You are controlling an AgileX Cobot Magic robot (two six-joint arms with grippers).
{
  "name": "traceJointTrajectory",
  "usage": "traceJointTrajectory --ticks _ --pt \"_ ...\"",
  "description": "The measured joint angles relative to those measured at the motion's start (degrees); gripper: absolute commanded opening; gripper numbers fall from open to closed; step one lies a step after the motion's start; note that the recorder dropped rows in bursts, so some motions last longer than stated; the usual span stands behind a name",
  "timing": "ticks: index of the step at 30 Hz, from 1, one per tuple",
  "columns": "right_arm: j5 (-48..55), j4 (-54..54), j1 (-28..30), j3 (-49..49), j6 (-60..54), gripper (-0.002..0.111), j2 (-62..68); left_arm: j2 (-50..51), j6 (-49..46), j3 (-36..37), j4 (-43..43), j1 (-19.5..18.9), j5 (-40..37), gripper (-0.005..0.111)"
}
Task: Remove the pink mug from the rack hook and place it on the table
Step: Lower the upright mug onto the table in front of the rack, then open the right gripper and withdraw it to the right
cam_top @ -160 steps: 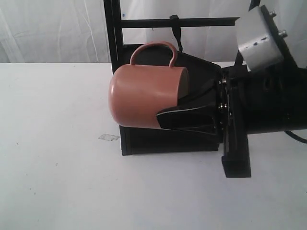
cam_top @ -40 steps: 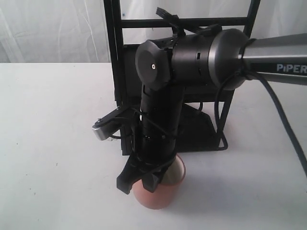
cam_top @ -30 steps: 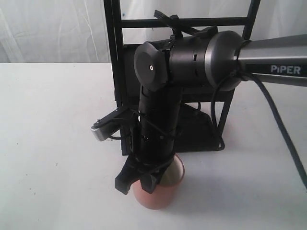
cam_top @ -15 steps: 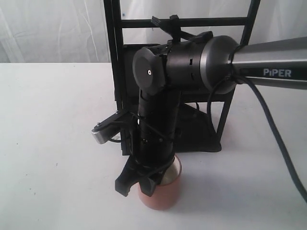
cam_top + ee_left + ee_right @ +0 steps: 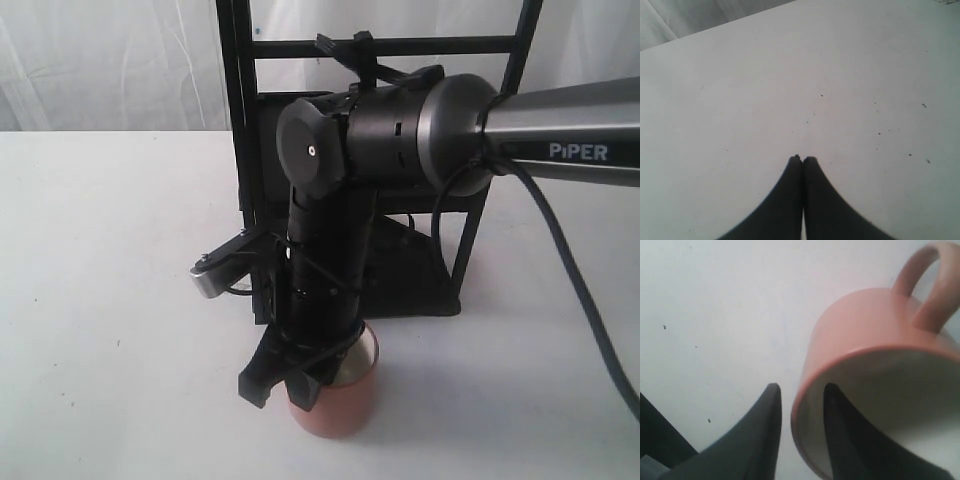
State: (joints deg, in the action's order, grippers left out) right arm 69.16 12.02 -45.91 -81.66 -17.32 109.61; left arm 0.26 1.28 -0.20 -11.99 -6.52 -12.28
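The mug [image 5: 338, 408] stands on the table [image 5: 100, 300] just in front of the rack [image 5: 236, 150]. The right gripper [image 5: 800, 388] straddles its wall, jaws apart. A crooked lift could catch the rim and tip it. The left gripper [image 5: 802, 159] is pressed together, holding nothing.

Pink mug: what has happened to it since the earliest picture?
The salmon-pink cylindrical mug went from lying sideways in the right end effector, beside the tall black metal rack, to standing upright on the white table in front of it. The end effector now straddles the rim with its outer finger off the wall, so it seems to have let go. The rack stayed put.
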Motion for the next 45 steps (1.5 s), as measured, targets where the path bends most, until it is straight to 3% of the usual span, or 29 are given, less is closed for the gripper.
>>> traceJointTrajectory --ticks 25,28,31,33,37,43,45 --pt "0.49 -3.74 0.00 -0.97 0.17 0.028 -12.80 0.00 0.00 0.00 0.00 0.00 0.00 0.000" --pt "0.49 -4.94 0.00 -0.97 0.17 0.019 -14.22 0.00 0.00 0.00 0.00 0.00 0.00 0.000" --pt "0.49 -8.86 0.00 -0.97 0.17 0.000 -15.33 0.00 0.00 0.00 0.00 0.00 0.00 0.000" --pt "0.49 -13.70 0.91 0.99 1.30 0.000 -16.51 0.00 0.00 0.00 0.00 0.00 0.00 0.000" --pt "0.49 -17.55 8.16 9.47 2.36 0.000 -19.11 0.00 0.00 0.00 0.00 0.00 0.00 0.000" --pt "0.39 -18.33 26.04 23.63 3.37 0.000 -26.56 0.00 0.00 0.00 0.00 0.00 0.00 0.000" --pt "-5.68 -18.33 33.20 25.16 6.68 0.000 -27.21 0.00 0.00 0.00 0.00 0.00 0.00 0.000"
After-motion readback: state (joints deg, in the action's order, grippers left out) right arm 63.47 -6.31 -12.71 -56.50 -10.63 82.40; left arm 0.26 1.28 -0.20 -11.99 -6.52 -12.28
